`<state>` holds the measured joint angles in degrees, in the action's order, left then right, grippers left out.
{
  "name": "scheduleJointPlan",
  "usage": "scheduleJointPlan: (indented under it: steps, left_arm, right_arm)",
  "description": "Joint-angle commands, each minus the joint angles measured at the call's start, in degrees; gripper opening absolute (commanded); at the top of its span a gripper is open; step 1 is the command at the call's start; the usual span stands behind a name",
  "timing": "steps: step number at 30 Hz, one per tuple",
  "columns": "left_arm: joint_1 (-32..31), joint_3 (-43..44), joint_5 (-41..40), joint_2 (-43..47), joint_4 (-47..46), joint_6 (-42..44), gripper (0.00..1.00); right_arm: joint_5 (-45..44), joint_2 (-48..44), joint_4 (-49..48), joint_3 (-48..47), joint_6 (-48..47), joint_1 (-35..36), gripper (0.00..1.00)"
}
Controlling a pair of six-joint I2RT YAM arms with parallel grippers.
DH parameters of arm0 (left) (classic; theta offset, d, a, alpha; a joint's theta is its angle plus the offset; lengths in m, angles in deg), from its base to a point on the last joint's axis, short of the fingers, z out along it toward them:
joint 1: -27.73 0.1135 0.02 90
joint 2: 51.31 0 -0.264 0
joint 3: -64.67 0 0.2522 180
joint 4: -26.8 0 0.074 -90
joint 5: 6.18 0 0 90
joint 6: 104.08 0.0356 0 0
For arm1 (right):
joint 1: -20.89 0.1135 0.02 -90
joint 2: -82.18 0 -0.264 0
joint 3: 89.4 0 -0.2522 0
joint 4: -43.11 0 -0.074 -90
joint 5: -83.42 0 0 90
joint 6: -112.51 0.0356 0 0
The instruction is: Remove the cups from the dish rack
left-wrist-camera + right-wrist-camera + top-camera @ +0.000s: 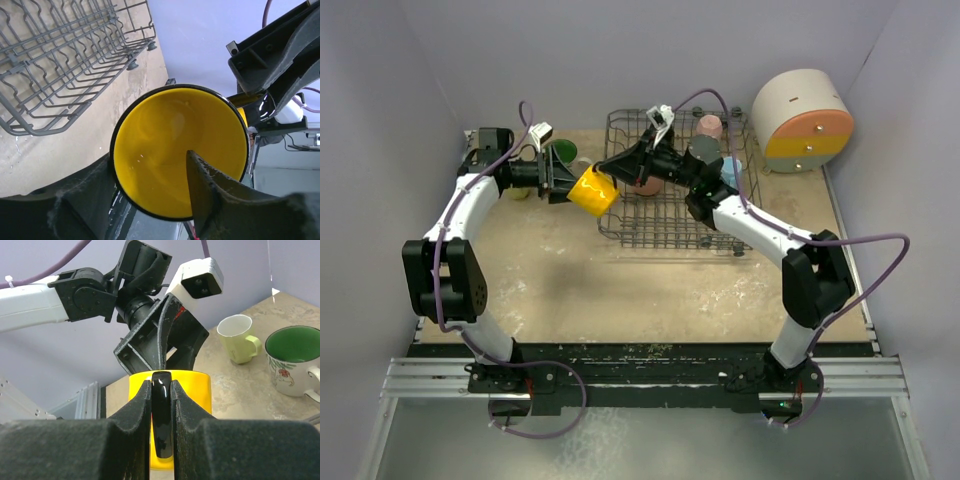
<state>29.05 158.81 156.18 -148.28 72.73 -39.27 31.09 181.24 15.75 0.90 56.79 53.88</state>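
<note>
Firmly closed, the fingers (137,410) of the right gripper (161,390) pinch the black handle (161,415) of the yellow-orange mug (192,387). The left gripper (149,162) is closing on the mug's rim, one finger inside. The mug hangs above the table (620,290), just beside the dish rack (670,215). The print on the green-inside white mug (292,365) is a floral design.

The dish rack (660,225) stands on the counter (580,290), far middle, with cups (710,126) in its far right part. The round box (803,120) is right of it. Two mugs (240,337) stand left of it, near the far wall. A third mug (592,190) is in the air at its left edge.
</note>
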Motion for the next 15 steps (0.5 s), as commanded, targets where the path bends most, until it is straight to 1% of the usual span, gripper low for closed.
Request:
scheduleJointPlan:
  steps: [1, 3, 6, 7, 11, 12, 13, 14, 15]
  left_arm:
    - [-0.05, 0.93, 5.11, -0.47, -1.04, -2.01, 0.54]
    - [0.06, 2.39, 5.29, -1.06, 3.17, 1.45, 0.44]
    - [0.17, 3.42, 5.20, -1.69, 7.28, 4.79, 0.24]
    - [0.17, 3.51, 5.08, -1.86, 7.98, 5.44, 0.19]
    - [0.17, 4.46, 3.38, -1.65, 9.66, 7.44, 0.08]
    - [0.22, 5.01, 2.76, -1.70, 10.36, 8.23, 0.02]
    - [0.48, 6.01, 1.47, -1.76, 12.43, 10.17, 0.00]
    - [0.83, 7.46, -0.03, -1.77, 14.79, 12.62, 0.00]
    - [1.43, 9.31, -2.66, -1.86, 17.85, 15.80, 0.00]
  right_arm:
    - [-1.17, -1.35, -9.08, -5.24, -1.66, 1.56, 0.00]
    - [-1.93, -1.25, -9.28, -4.91, -2.80, 1.55, 0.00]
    - [-2.65, -1.18, -9.60, -4.48, -3.72, 1.64, 0.00]
    - [-2.54, -0.89, -9.71, -4.50, -3.77, 1.66, 0.00]
    - [-1.67, 0.34, -10.39, -4.74, -2.95, 2.47, 0.00]
    - [-1.64, 0.54, -9.78, -4.81, -2.70, 2.74, 0.00]
    - [-1.75, 0.59, -8.79, -4.90, -2.29, 2.77, 0.00]
    - [-1.99, 0.46, -6.91, -4.85, -1.54, 2.79, 0.03]
    - [-2.05, 0.10, -5.47, -4.67, -1.25, 2.82, 0.10]
